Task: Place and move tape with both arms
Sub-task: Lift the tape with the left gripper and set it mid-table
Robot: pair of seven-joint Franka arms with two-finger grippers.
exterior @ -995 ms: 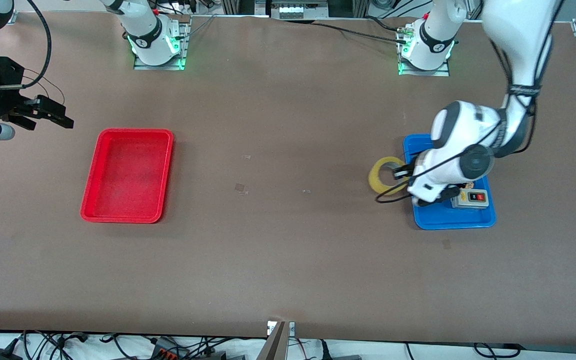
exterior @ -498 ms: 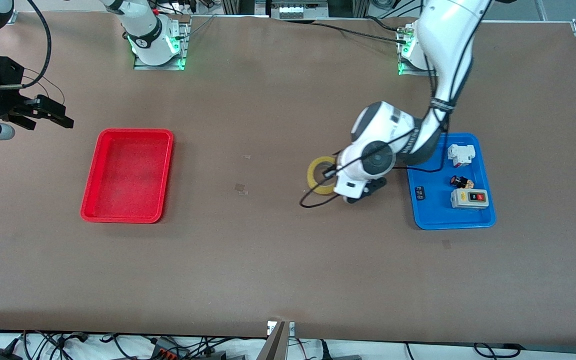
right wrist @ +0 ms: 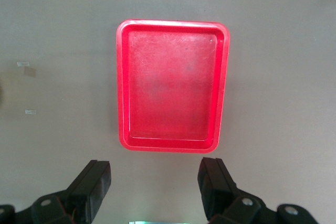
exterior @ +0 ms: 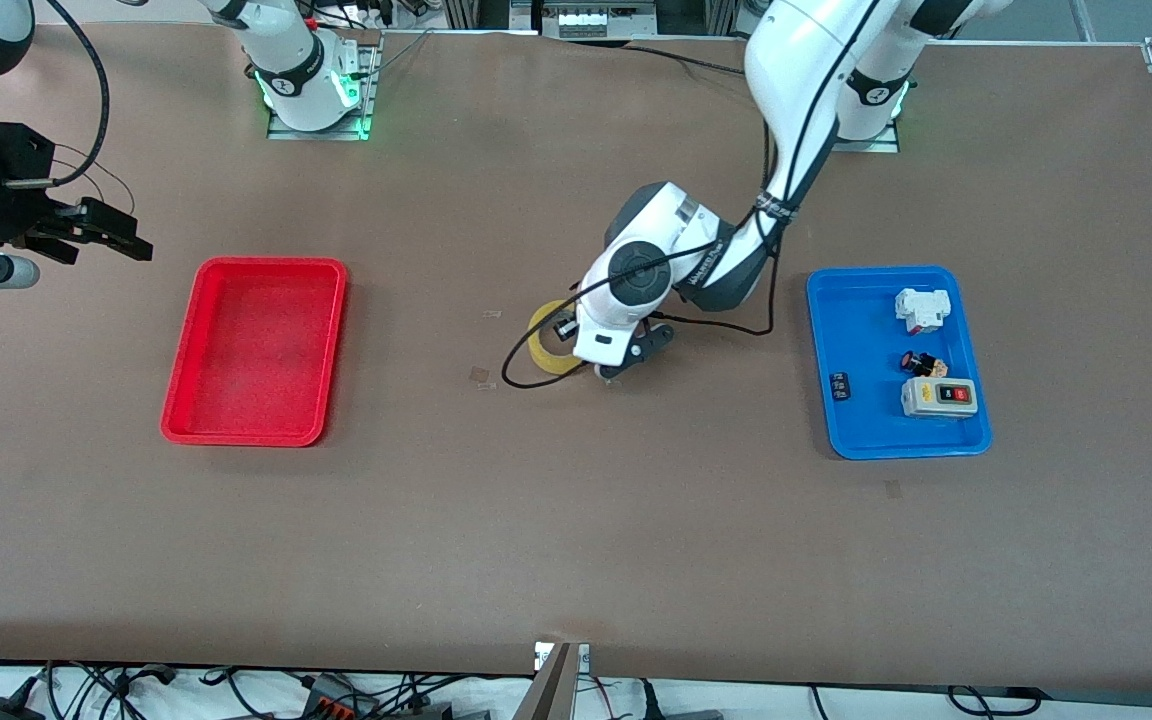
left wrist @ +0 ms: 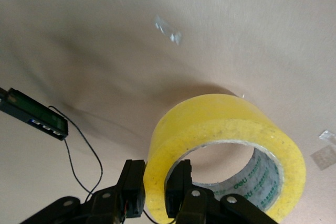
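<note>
Only writing I can half make out is green print on the tape's (left wrist: 226, 129) inner core in the left wrist view, looks like "deli", repeated around the ring. The grey switch box (exterior: 939, 398) in the blue tray (exterior: 876, 435) has a black and a red button, but I can't read any lettering on it.

The left gripper (left wrist: 156, 188) is clamped on the tape: one finger inside the hole, the other on the outer face, pinching the wall of the roll between them. In the front view the left arm (exterior: 796, 90) reaches in from its base at about 1 o'clock, and the tape (exterior: 543, 340) hangs at the gripper over the middle of the table (exterior: 576, 540), between the two trays. I can't tell if it's touching the tabletop. A couple of clear tape scraps (left wrist: 168, 30) are stuck on the table close by.

The right gripper (right wrist: 155, 187) is up in the air at the right arm's end, fingers spread wide with nothing in them, waiting just off the red tray (exterior: 181, 400). That tray sits at about 9 o'clock from the tape, the blue one at about 3 o'clock.
</note>
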